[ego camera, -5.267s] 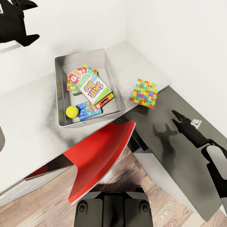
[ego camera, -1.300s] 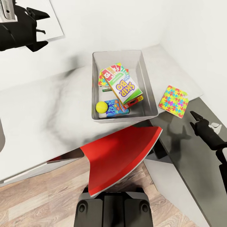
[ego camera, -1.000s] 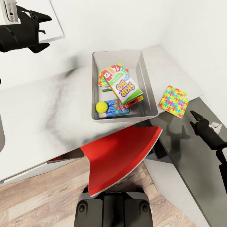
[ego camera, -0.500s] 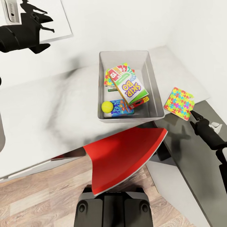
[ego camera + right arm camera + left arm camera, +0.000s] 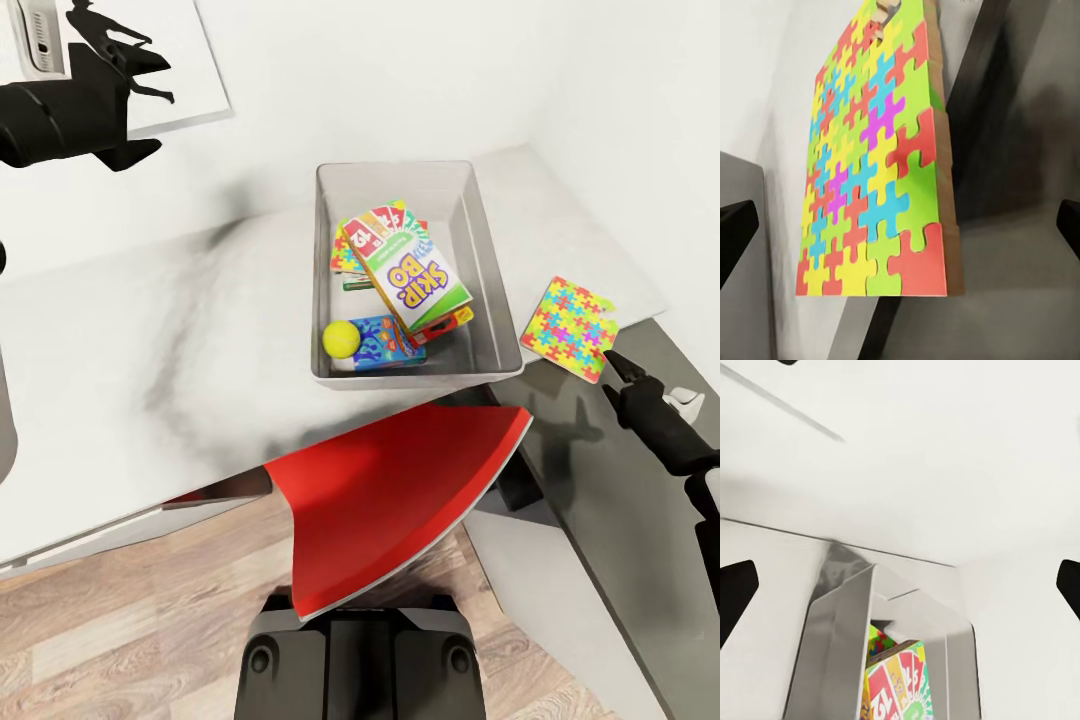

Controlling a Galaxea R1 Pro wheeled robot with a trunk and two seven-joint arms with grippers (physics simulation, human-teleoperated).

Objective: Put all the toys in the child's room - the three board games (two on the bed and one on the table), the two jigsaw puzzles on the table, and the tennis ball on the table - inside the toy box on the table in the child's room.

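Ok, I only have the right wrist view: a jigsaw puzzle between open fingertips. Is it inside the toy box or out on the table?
Observer: Out. The jigsaw puzzle lies on the table right beside the toy box, with the right gripper at its near corner.
Operator: What's in the box?
Observer: The Skip-Bo box on top, with the tennis ball and a blue board game at the near end.
Operator: Left arm?
Observer: The left gripper hangs open, high and left of the box.
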